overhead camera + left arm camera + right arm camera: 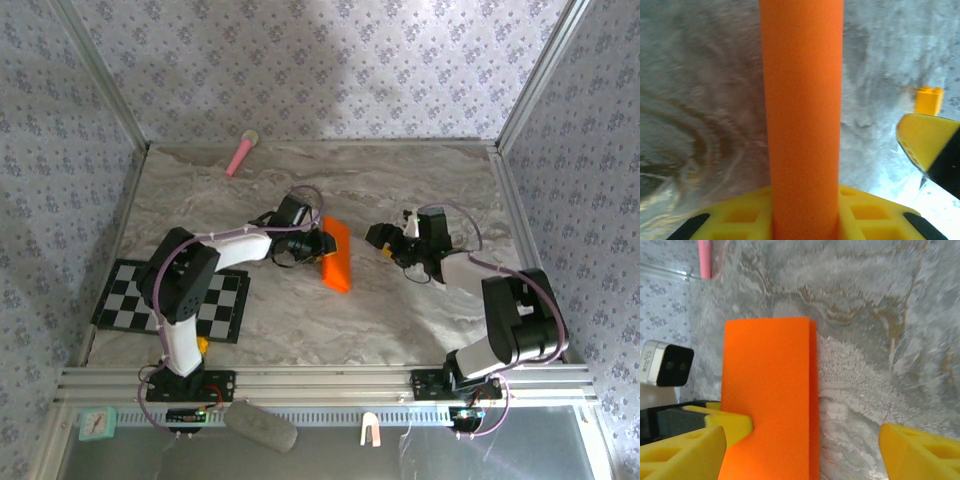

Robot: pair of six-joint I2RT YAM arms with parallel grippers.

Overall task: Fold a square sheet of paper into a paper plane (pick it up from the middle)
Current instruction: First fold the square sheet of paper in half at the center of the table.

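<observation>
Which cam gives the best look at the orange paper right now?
Right wrist: the orange paper sits mid-frame, with its flat face and doubled right edge sharp. Top external shows it small, as a slanted strip. Left wrist shows it as a blurred vertical band with its ends cropped.

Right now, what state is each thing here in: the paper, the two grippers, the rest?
Orange paper: folded into a narrow doubled strip, no pointed nose yet.
Left gripper: at the paper's edge, one finger touching it; grip unclear.
Right gripper: open, fingers wide apart beside the paper.
Pink stick: lying flat at the far side.
Checkered mat: lying flat, unfolded.
</observation>
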